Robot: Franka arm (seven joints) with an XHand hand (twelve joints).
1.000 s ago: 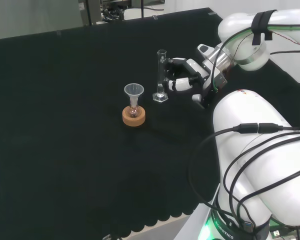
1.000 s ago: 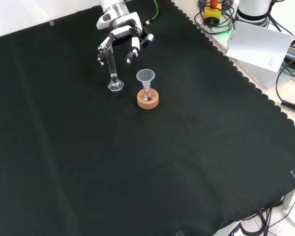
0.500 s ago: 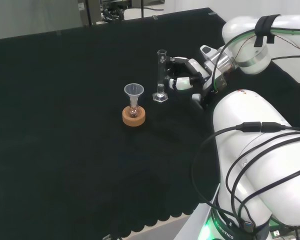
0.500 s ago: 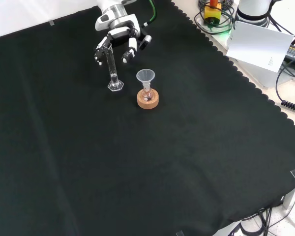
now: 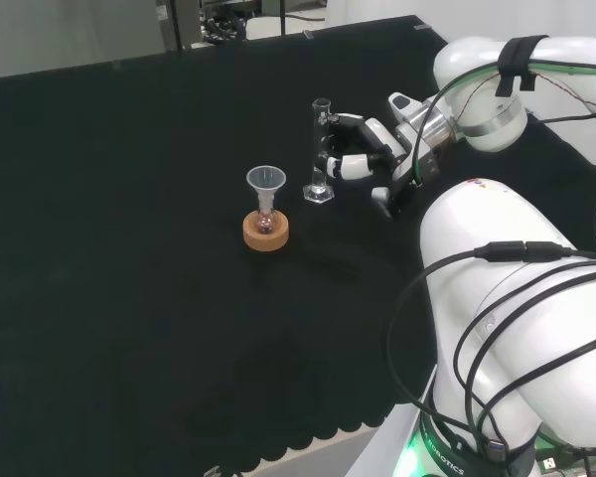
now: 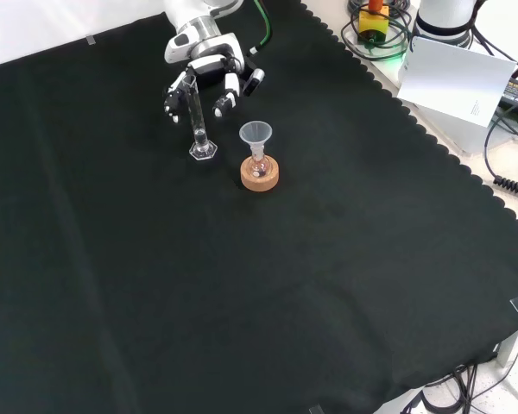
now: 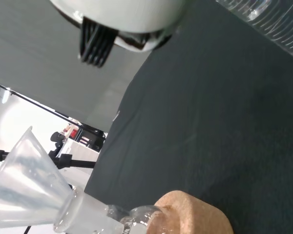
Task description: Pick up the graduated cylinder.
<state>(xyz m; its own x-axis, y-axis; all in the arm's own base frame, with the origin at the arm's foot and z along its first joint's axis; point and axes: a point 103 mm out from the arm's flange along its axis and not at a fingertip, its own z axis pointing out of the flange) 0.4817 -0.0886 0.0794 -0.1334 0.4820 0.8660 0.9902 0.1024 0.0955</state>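
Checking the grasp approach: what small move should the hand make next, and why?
Probably close the fingers round the graduated cylinder. The hand sits at its upper part with fingers spread either side, not yet curled on it, and the cylinder stands upright on the cloth beside the funnel.

Graduated cylinder point(image 7: 273, 22): in the wrist view cut off by the picture's edge; only a ribbed stretch of clear tube shows.
Funnel point(image 7: 27, 187): wrist view crops its rim and stem.
Cork ring point(image 7: 193, 217): wrist view shows just its upper part.
Hand point(image 5: 363, 149): in the head view, whether the fingers touch the cylinder's tube is too small to tell.
Flask point(image 6: 258, 166): contents too small to make out in the front view.
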